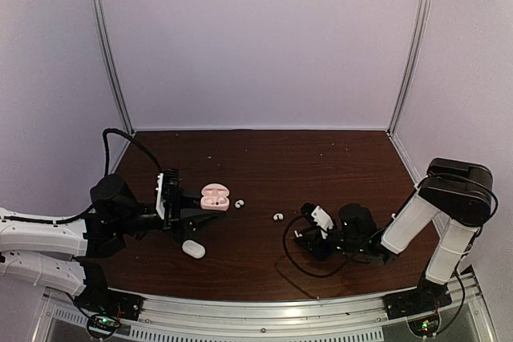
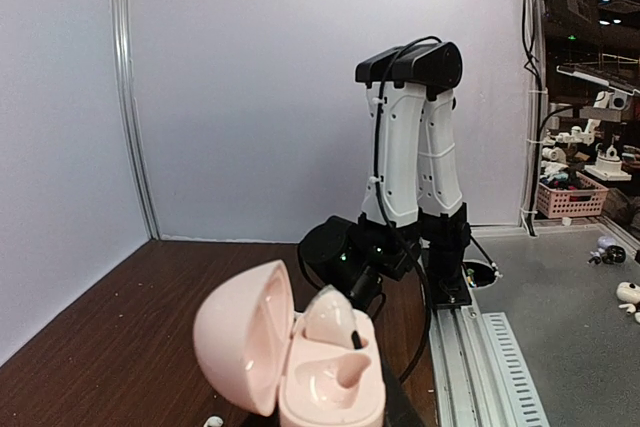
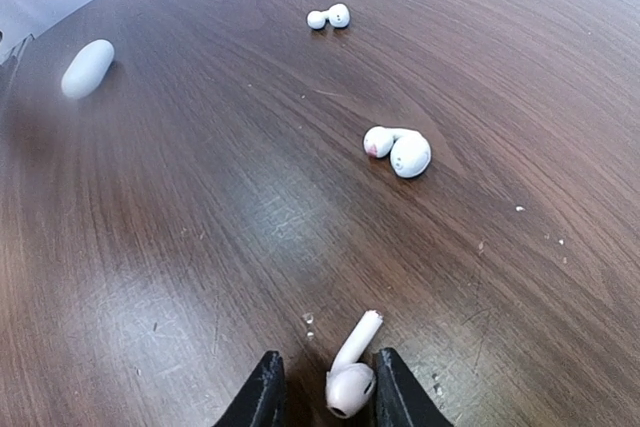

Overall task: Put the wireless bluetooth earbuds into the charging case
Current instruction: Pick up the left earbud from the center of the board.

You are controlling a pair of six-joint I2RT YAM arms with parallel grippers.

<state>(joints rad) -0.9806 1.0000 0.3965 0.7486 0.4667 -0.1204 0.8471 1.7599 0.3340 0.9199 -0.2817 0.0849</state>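
Observation:
A pink charging case (image 1: 215, 196) stands open at the tips of my left gripper (image 1: 195, 215), which is shut on it. In the left wrist view the case (image 2: 300, 362) fills the lower middle, lid to the left, and hides the fingers. Two tiny white earbuds lie on the table, one near the case (image 1: 240, 203) and one further right (image 1: 278, 216). The right wrist view shows both, the near one (image 3: 398, 148) and the far one (image 3: 329, 17). My right gripper (image 3: 330, 395) is open and low on the table, with a white stemmed earbud (image 3: 350, 372) between its fingers.
A white oval case (image 1: 193, 249) lies closed in front of the left gripper and also shows in the right wrist view (image 3: 88, 68). A black cable (image 1: 292, 258) loops on the table by the right arm. White walls enclose the brown table (image 1: 337, 166).

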